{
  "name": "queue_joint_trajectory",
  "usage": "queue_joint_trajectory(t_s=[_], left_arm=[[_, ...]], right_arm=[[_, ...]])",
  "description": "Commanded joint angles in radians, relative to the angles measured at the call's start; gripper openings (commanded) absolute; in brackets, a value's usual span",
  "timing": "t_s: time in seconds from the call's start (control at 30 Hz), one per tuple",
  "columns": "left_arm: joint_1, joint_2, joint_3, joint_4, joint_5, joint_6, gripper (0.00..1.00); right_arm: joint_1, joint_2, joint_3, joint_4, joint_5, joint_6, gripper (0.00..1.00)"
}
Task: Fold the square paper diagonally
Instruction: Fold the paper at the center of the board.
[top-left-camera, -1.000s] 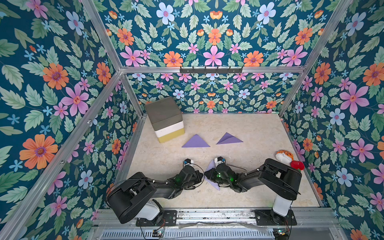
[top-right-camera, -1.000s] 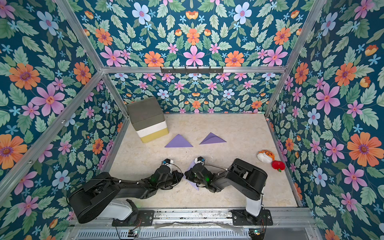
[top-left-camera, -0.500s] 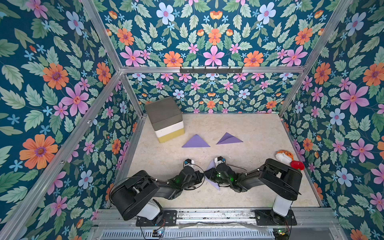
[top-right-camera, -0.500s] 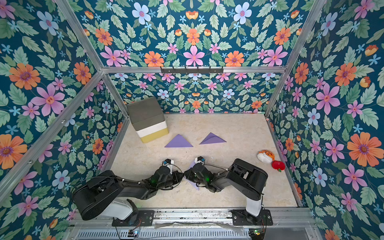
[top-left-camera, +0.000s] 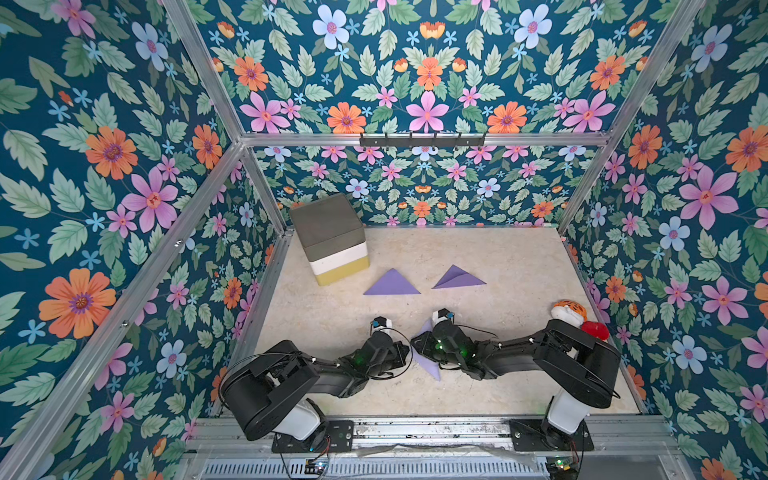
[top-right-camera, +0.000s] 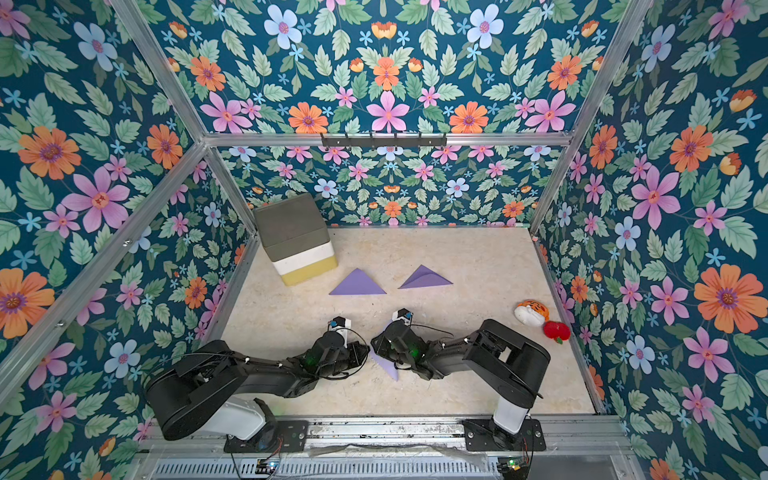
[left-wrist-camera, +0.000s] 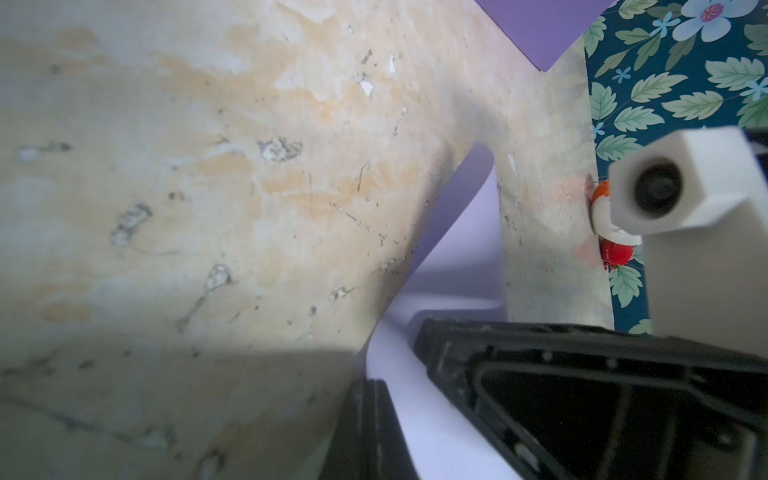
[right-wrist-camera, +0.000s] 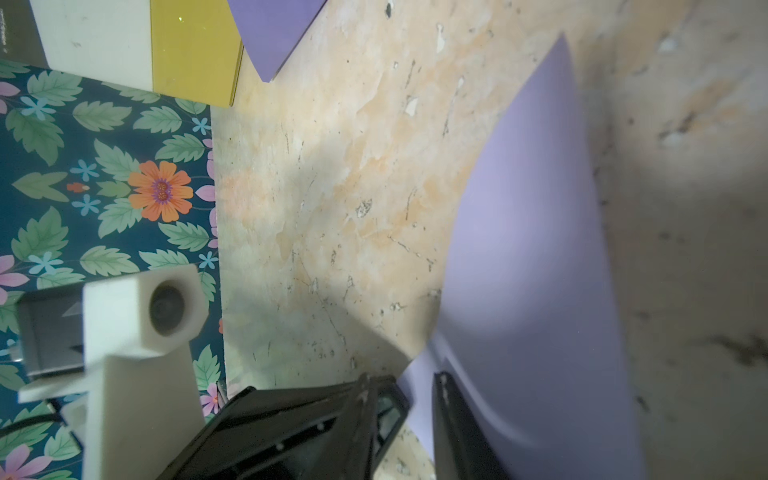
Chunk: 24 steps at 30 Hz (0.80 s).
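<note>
You are looking down into a booth with flowered walls and a pale marbled table (top-left-camera: 498, 257). Two black arms lie low along its near edge, and their tips meet at the middle.

Between them is the purple paper (top-left-camera: 427, 362). It shows as a narrow sliver in both top views and is partly hidden under the right arm. In the left wrist view, the paper (left-wrist-camera: 457, 249) curls up off the table.

The left gripper (top-left-camera: 406, 353) is closed and pinches the paper's edge. The right gripper (top-left-camera: 417, 347) sits against the same sheet, but you cannot tell whether its jaws are clamped or parted.

Farther back lie a folded purple triangle (top-left-camera: 392, 285) and a second folded triangle (top-left-camera: 457, 279), side by side and apart. A grey, white and yellow block (top-left-camera: 332, 237) stands in the back left corner. An orange striped toy (top-left-camera: 568, 311) and a red toy (top-left-camera: 595, 330) sit by the right wall.
</note>
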Motion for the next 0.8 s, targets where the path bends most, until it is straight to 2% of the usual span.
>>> queue_joint_trajectory(t_s=[0.0,0.2,0.37,0.77], left_arm=[[-0.007,0.019,-0.01,-0.277,-0.024,0.018,0.0],[-0.012,0.015,-0.009,-0.28,-0.031,0.015,0.0],[-0.013,0.02,-0.009,-0.279,-0.031,0.015,0.0],[-0.018,0.024,-0.009,-0.27,-0.027,0.011,0.02]], right_arm=[[0.0,-0.023,0.012,-0.082,0.023,-0.038,0.33],[0.0,-0.116,0.032,-0.264,0.098,-0.083,0.36],[0.0,-0.163,0.056,-0.42,0.173,-0.119,0.44],[0.018,-0.091,0.161,-0.624,0.226,-0.202,0.45]])
